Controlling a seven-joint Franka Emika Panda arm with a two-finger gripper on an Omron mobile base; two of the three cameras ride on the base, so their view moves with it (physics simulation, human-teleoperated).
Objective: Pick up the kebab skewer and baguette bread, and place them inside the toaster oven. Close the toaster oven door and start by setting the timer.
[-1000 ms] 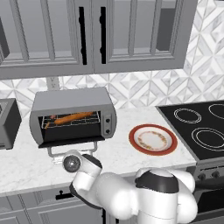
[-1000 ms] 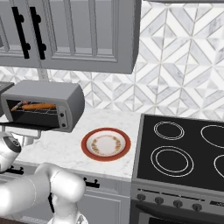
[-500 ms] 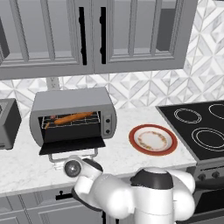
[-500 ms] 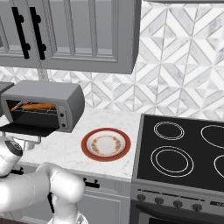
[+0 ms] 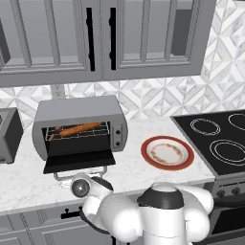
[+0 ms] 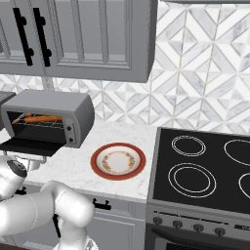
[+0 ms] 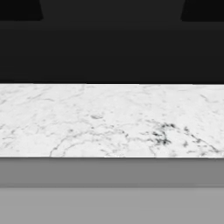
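Observation:
The toaster oven (image 5: 79, 111) (image 6: 73, 105) stands at the counter's left with its door (image 5: 79, 160) (image 6: 27, 145) dropped open and flat. On the wire rack inside lie the golden baguette bread (image 5: 82, 128) (image 6: 44, 118) and, to its left, the kebab skewer (image 5: 52, 134) (image 6: 18, 117). My gripper (image 5: 80, 183) (image 6: 17, 167) hangs at the counter's front edge, just below the door's grey bar handle (image 5: 79, 175). It is open and holds nothing. The hand view looks at the marble counter (image 7: 112, 120) with a dark panel (image 7: 112, 48) above it.
A red-rimmed plate (image 5: 167, 153) (image 6: 118, 161) sits on the counter right of the oven. The black stovetop (image 5: 215, 143) (image 6: 205, 168) lies further right. A dark-grey appliance (image 5: 7, 136) stands at the far left. Wall cabinets (image 5: 100, 38) hang above.
My hand has sunk a little, along with the door's handle toward the counter's front edge. The door has swung further open and the food has not moved.

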